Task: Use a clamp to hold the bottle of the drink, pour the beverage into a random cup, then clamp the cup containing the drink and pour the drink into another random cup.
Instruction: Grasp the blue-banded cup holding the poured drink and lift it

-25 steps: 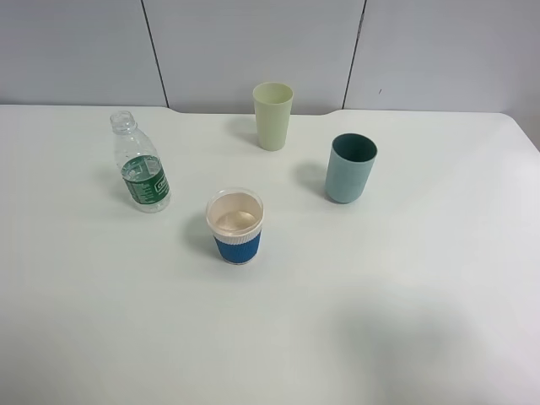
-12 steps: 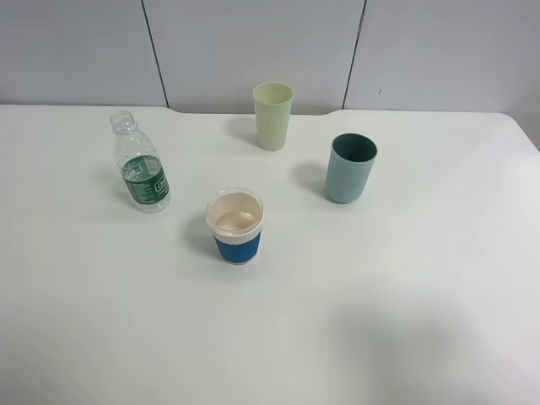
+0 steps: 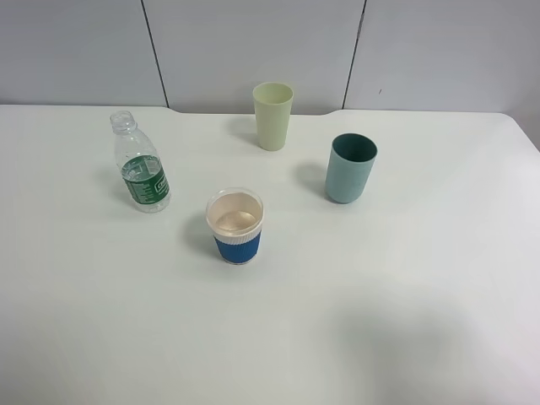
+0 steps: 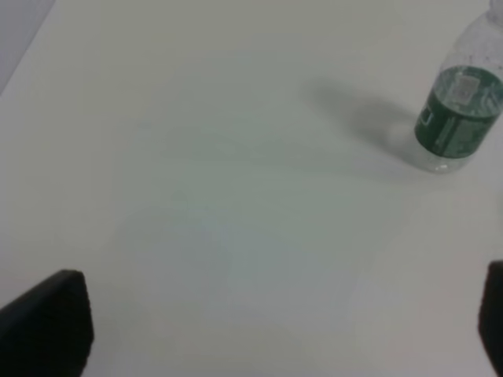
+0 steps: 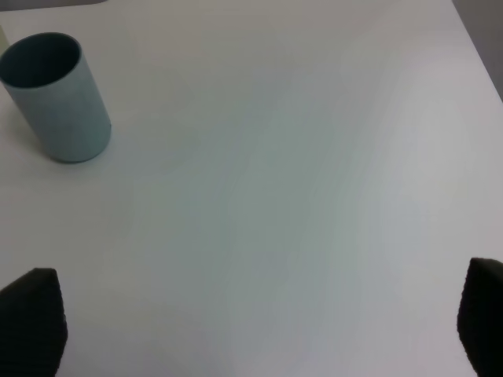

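A small clear plastic bottle with a green label [image 3: 141, 173] stands at the left of the high view on the white table [image 3: 405, 295]. The short blue-sleeved cup [image 3: 235, 226] sits in the middle. The tall pale green plastic cup [image 3: 272, 116] is at top centre, and the wider teal cup [image 3: 350, 168] is right of the middle. The left gripper [image 4: 267, 330] and right gripper [image 5: 255, 326] hang over bare table, fingers spread wide - holding nothing.

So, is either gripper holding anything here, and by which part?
Nothing is held: the left gripper and right gripper are open and empty; the bottle stands untouched.
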Controlling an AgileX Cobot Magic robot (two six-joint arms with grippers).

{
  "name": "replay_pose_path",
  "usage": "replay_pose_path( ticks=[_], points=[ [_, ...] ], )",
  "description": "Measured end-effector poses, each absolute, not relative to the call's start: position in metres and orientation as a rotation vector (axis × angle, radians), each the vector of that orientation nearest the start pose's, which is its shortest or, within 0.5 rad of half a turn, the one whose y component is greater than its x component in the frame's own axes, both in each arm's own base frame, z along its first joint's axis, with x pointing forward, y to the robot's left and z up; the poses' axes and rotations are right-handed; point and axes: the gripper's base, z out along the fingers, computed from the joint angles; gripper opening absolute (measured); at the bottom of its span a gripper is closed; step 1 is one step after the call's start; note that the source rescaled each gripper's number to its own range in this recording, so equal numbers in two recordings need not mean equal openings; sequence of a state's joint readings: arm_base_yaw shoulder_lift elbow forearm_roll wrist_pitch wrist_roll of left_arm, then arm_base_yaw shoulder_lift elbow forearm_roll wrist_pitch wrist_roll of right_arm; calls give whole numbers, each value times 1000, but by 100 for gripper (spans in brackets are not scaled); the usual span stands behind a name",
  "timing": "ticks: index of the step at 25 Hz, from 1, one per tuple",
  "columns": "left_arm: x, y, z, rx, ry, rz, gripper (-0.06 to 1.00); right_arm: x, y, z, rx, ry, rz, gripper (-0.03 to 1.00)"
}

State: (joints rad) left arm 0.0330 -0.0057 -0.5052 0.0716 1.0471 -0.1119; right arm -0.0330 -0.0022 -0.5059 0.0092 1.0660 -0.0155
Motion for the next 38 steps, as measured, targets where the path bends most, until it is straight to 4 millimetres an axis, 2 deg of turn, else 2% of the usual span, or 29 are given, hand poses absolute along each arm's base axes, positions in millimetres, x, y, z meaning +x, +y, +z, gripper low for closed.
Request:
replay_pose_path(
  ticks=[24, 30, 34, 38],
  points=[
    [-6, 5, 280, -149, 2012, 35, 100, -6, 1, 278, 17, 2041, -18, 100],
    [-6, 5, 280, -149, 2012, 35, 100, -4, 5, 282, 15, 2023, 45, 100],
    [-6, 5, 280, -149, 2012, 35, 100, 11, 4, 301, 6, 1972, 37, 100],
    [-6, 5, 280, -149, 2012, 35, 100, 39, 3, 320, -9, 1922, 17, 100]
  ],
)
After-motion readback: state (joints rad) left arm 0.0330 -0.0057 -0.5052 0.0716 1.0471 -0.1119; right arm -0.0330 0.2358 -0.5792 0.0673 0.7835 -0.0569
